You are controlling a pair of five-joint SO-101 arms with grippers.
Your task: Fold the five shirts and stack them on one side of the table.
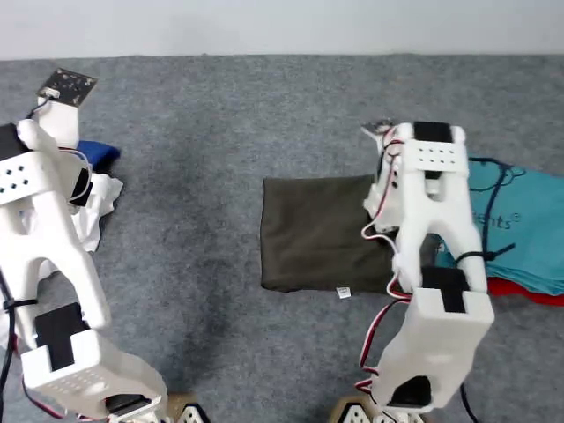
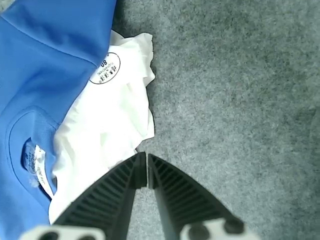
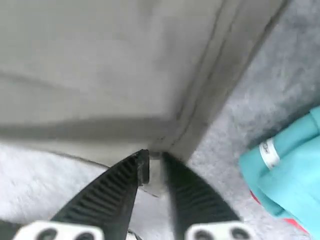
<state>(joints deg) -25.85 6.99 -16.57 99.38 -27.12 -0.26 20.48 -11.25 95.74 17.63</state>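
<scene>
A folded olive shirt (image 1: 313,233) lies flat at the middle of the table. My right gripper (image 3: 154,162) is at its right edge, its fingers slightly open above the hem of the olive shirt (image 3: 125,60). A teal shirt (image 1: 520,225) lies on a red shirt (image 1: 529,291) at the right edge; the teal shirt (image 3: 290,175) is close to that gripper. At the far left a crumpled white shirt (image 1: 101,198) lies beside a blue shirt (image 1: 97,154). My left gripper (image 2: 147,170) is shut with nothing in it, at the border of the white shirt (image 2: 110,115), which lies partly under the blue shirt (image 2: 45,65).
Bare grey carpet-like tabletop (image 1: 194,291) lies between the two arms and along the back. Both arm bases stand at the front edge. A small white tag (image 1: 344,292) sticks out from the olive shirt's front edge.
</scene>
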